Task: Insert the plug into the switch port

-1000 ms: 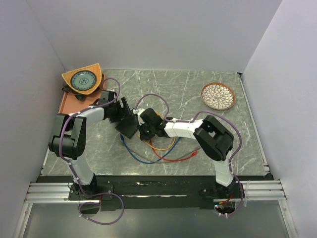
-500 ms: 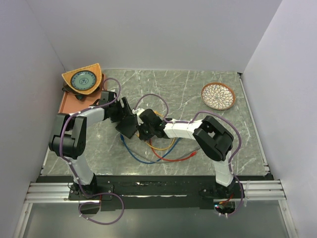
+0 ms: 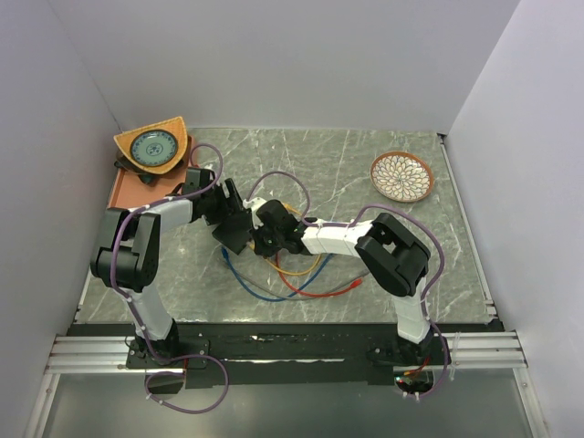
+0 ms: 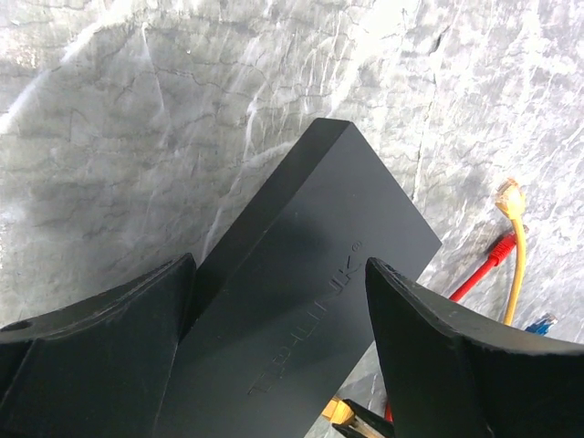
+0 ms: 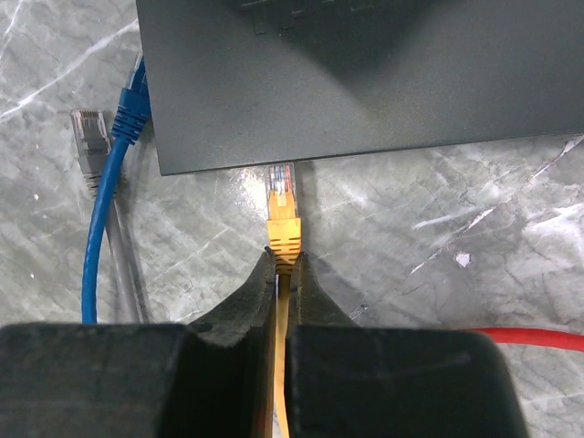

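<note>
The right gripper [image 5: 284,265] is pinched tight on the yellow cable just behind the plug [image 5: 283,205], which sticks out straight ahead of its fingertips. The plug's long axis points directly away from the gripper, square to the near edge of the switch [image 5: 365,73], and its clear tip meets that edge. The port is hidden on the side face, so I cannot tell whether the tip has entered. The coming move, I judge, is a straight push along that axis, and the right arm is the one placed to make it. A blue cable [image 5: 128,100] lies loose just left of the plug. Beyond, the left gripper [image 4: 278,274] straddles the switch with its jaws wide, a finger against each long side, seemingly gripping it steady. Compared with a second ago, the top view shows the right gripper slightly further left, closer to the switch. The left arm has barely shifted.
</note>
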`<state>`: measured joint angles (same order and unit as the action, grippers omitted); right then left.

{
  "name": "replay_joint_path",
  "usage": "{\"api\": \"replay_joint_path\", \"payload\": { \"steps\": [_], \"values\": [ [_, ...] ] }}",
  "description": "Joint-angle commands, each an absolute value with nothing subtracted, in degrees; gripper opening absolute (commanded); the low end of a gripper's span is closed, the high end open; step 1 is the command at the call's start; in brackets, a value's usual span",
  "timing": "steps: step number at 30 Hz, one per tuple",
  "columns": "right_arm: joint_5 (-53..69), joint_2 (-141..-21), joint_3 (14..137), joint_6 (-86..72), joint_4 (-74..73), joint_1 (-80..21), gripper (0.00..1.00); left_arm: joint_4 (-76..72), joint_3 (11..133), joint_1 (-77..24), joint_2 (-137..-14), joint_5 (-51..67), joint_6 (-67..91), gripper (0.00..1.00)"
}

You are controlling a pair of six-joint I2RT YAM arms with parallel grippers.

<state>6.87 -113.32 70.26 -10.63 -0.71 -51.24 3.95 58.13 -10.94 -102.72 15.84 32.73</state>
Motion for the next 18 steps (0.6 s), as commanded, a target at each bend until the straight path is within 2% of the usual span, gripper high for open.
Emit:
{"api": "replay_joint_path", "payload": {
  "steps": [1, 18],
  "values": [
    [5.01, -112.76, 72.42, -10.19, 2.03, -51.86, 0.00, 5.98, 55.72, -10.99, -105.12, 17.40, 34.01, 0.82],
    [4.40, -115.14, 74.62, -10.46, 2.11, -51.86, 0.00, 4.66, 55.28, -10.99, -105.73, 19.69, 34.72, 0.81]
  ]
}}
